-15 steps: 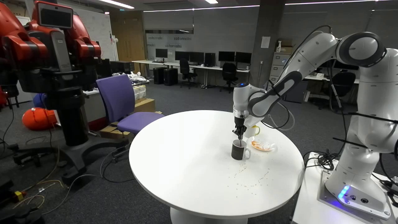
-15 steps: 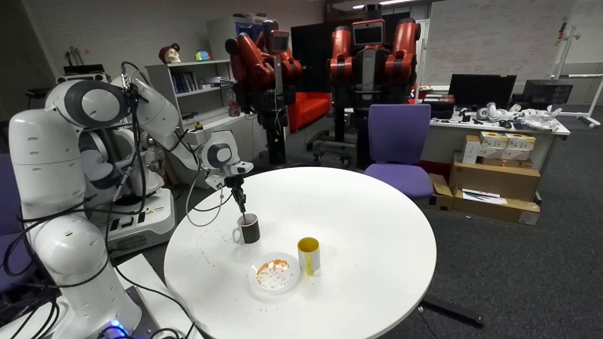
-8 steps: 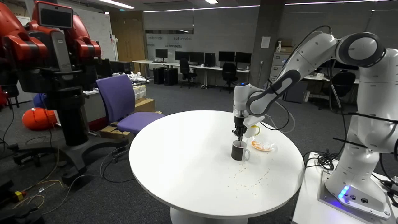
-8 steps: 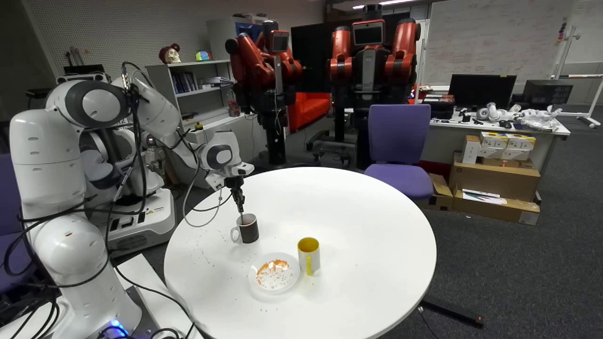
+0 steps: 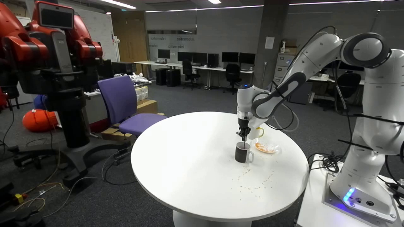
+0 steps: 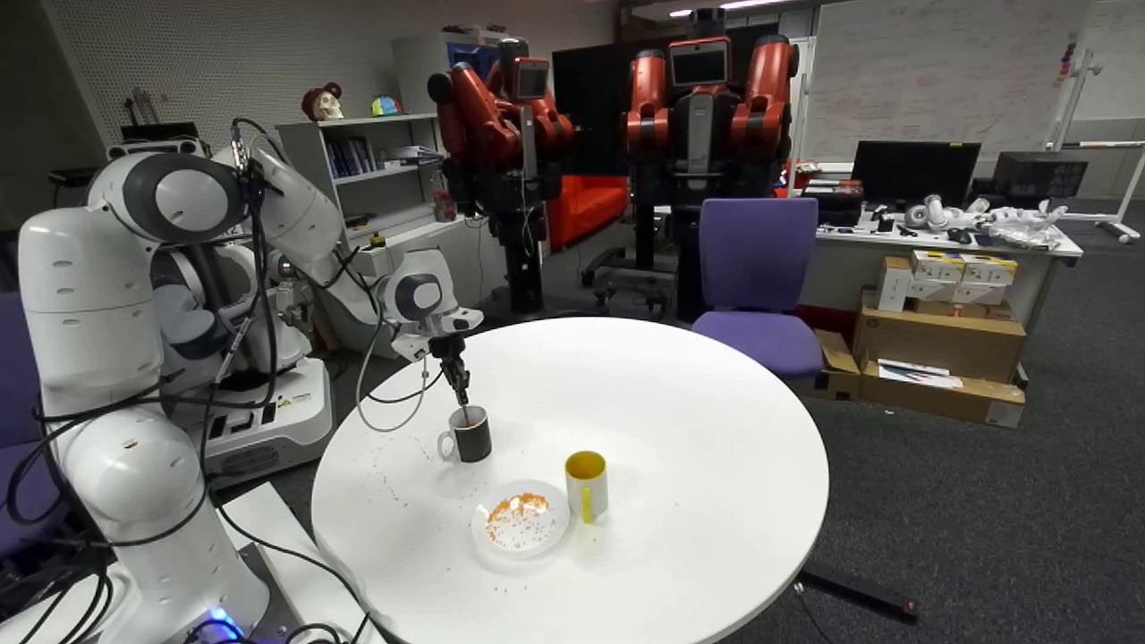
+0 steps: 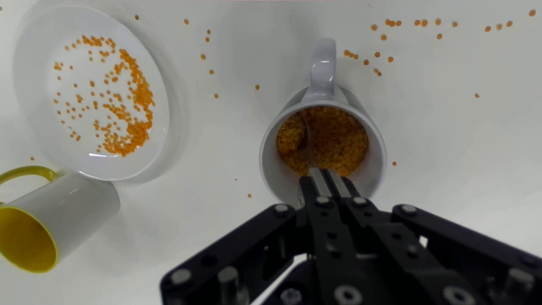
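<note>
Table [image 6: 698, 429]: big, round and white.
Spoon [image 7: 308, 144]: dipped down inside the dark mug [image 6: 475, 443], its top end held by your gripper [image 7: 327, 177].
Jaws: pressed together, pinching the spoon's handle for you.
Mug: standing up on the table, with orange bits [image 7: 341, 142] inside.
Loose bits [image 7: 424, 23]: scattered around your mug.
Plate [image 7: 31, 80]: white, near the mug, with orange bits on it too.
Yellow-handled cup [image 7: 78, 216]: upright, just beside the plate; you can see its yellow inside.
Purple chair [image 6: 759, 259]: past the table in an exterior view.
</note>
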`<move>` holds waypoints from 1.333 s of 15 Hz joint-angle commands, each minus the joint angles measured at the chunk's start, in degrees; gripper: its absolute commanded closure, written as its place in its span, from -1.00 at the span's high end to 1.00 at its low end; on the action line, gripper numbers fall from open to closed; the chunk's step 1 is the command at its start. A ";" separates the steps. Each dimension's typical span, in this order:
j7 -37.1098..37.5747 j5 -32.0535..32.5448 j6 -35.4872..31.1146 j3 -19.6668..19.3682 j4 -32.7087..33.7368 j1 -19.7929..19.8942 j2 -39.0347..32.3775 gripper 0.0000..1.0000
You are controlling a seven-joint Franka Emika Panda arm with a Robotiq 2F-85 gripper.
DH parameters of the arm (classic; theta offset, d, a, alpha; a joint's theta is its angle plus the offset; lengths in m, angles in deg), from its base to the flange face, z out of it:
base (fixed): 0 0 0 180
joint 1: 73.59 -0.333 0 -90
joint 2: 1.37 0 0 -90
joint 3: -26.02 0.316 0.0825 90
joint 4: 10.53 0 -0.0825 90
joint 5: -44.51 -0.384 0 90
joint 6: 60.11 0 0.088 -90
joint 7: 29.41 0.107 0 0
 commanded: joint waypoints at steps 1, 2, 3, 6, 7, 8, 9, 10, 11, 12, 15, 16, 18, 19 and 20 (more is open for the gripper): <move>-2.54 -2.47 1.07 0.77 0.88 0.21 -0.26 -0.99; -2.26 -2.84 0.55 0.79 0.91 0.23 -0.41 -0.99; -1.24 -3.14 -0.59 0.65 0.80 0.26 -0.59 -0.99; 1.39 -2.89 -4.23 -0.07 0.24 0.25 -0.80 -0.99; 2.35 -1.91 -4.88 -0.50 0.19 0.03 -0.91 -0.99; 3.31 -0.97 -5.40 -0.98 0.14 -0.23 -0.96 -0.99; 3.69 -0.32 -5.29 -1.25 0.07 -0.41 -0.89 -0.99; 4.40 0.61 -5.15 -1.55 0.04 -0.66 -0.93 -0.99; 4.45 1.12 -3.81 -1.54 0.26 -0.85 -0.89 -0.99; 3.87 1.18 -2.86 -1.29 0.39 -0.91 -0.87 -0.99; -0.13 -3.52 -2.69 0.37 0.47 0.12 -1.04 -0.99; -0.78 -4.95 -3.16 0.60 0.44 0.37 -1.06 -0.99; 0.80 -6.11 -4.49 0.21 0.29 0.31 -0.89 -0.99; 2.16 -5.88 -5.27 -0.22 0.20 0.15 -0.76 -0.99; 4.22 -3.93 -5.69 -0.97 0.20 -0.35 -0.74 -0.99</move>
